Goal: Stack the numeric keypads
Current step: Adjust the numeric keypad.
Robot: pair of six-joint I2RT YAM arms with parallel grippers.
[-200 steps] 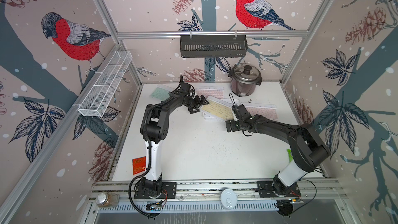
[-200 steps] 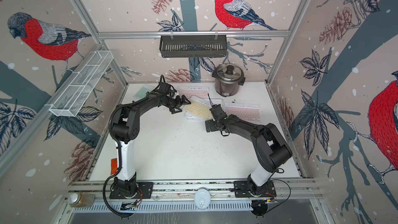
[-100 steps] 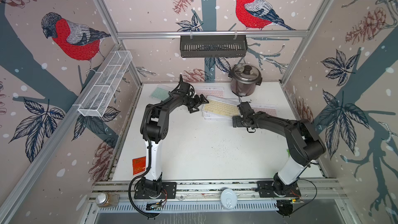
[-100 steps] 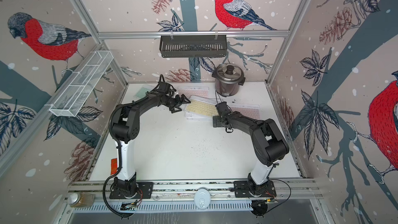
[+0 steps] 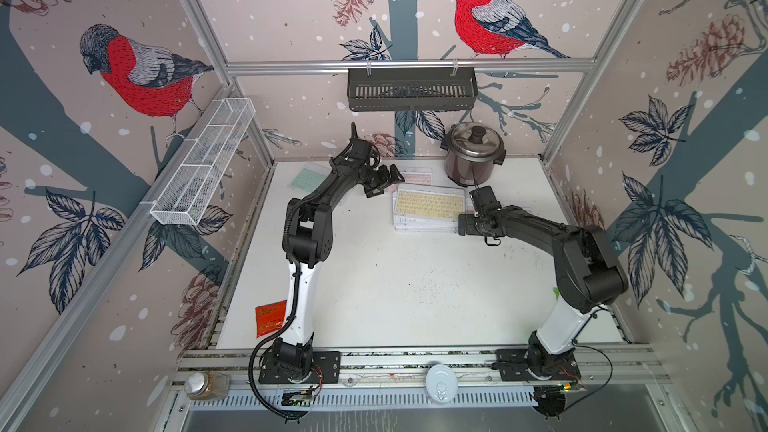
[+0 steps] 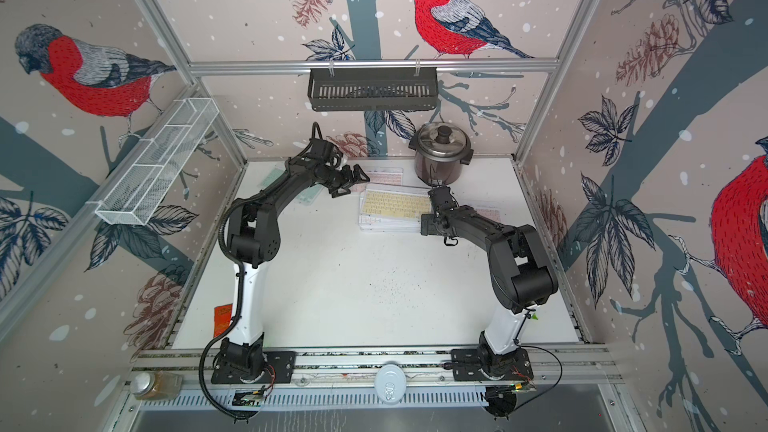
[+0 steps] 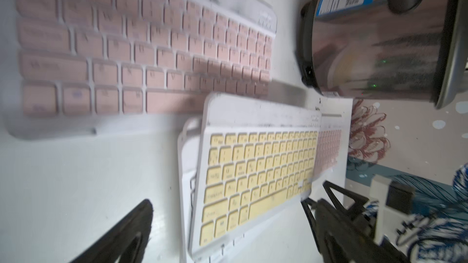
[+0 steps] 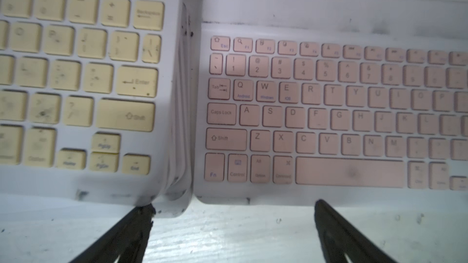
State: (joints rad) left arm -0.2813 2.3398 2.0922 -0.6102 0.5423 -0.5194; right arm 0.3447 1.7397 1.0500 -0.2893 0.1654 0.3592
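front rail: a glass jar [image 5: 206, 384] lies by the left arm's base, brownish fill inside.
near left: a red packet [image 5: 271, 317] lies flat at the edge of the table [image 5: 395, 284], partly behind the left arm.
right gripper [image 8: 234, 204]: down low at the stack's near right corner, jaws spread wide and gripping nothing. One fingertip [image 8: 140, 220] touches that corner.
stack [image 5: 415, 224]: on the far half of the table, several keypads piled flat. The yellow keypad [image 5: 429, 205] is on top, a touch askew, so white frames fan out beneath.
heading: the long axis runs left to right across the table. The space-bar row faces the robot and the legends read upright from its side.
pink keypad [image 8: 329, 112]: just right of the stack with a thin gap between, same heading.
right wrist view only: readable key legends and the layered frame edges [image 8: 182, 97]. In both top views the right arm covers most of that pink keypad.
left gripper [image 5: 390, 182]: hangs just past the stack's far left corner, jaws apart, nothing in them.
far pink keypad [image 5: 415, 176]: flat behind the stack, long axis left to right. The left wrist view shows most of it, blurred [image 7: 141, 54].
mint keypad [image 5: 305, 178]: far left, well apart from the stack. Only the top views show it.
cooker [image 5: 473, 153]: at the back wall, lid on, inside hidden.
baskets: a white wire basket [image 5: 203, 164] hangs on the left wall, split into compartments. A black slotted basket [image 5: 411, 89] hangs on the back rail, contents hidden from here.
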